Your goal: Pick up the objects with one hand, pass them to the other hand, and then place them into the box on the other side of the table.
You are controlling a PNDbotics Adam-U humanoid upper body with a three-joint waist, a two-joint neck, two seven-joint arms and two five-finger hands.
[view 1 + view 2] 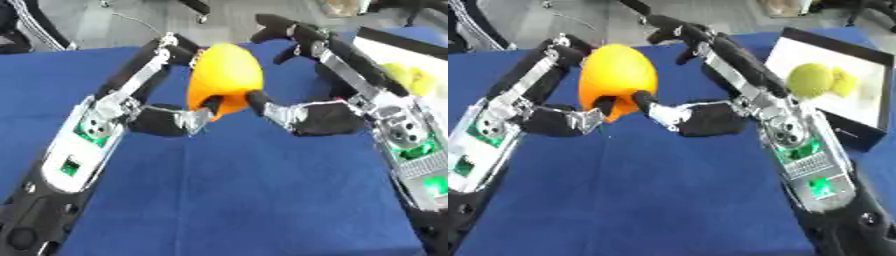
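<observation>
Orange fruit (619, 75) is held up over the blue worktop (667, 200), at 11 o'clock of centre. Left hand (562, 120) curls round it; right hand (702, 117) is nearly open, just one finger touching it underneath. Box (868, 90) at 3 o'clock holds yellow-green fruit (811, 80).

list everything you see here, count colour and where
orange fruit-shaped object: 1, orange, held up above the middle of the table between both hands
box: 1, black rim with white inside, right side of the table
round fruits: 2, yellow-green, touching each other inside the box
table cover: 1, blue, over the whole table
left hand: 1, black and silver, on the left side of the orange object
right hand: 1, black and silver, on its right side
</observation>
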